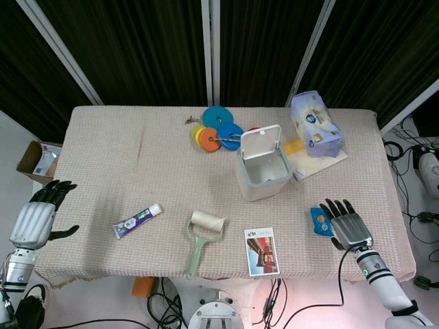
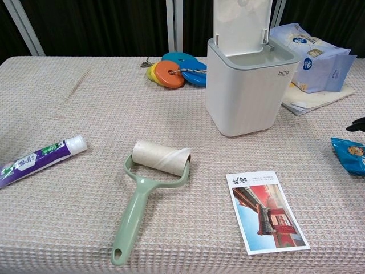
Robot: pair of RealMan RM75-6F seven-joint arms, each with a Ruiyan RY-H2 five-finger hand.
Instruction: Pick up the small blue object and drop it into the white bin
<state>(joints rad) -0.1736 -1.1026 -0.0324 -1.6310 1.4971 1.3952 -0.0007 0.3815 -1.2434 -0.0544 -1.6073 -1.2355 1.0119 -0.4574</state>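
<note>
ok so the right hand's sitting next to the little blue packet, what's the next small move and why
Probably slide the right hand a little toward the robot's left, over the small blue packet, then close the fingers on it. The hand lies open on the table beside the packet, holding nothing, and the packet is not yet lifted. The white bin stands open further back, ready for the drop.

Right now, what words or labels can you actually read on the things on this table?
"bdo": on the front of the white bin.
Toothpaste tube: print too small to read.
Postcard: dark characters, too blurred.
Blue tissue pack: print too blurred.
Small blue packet: nothing legible.
</note>
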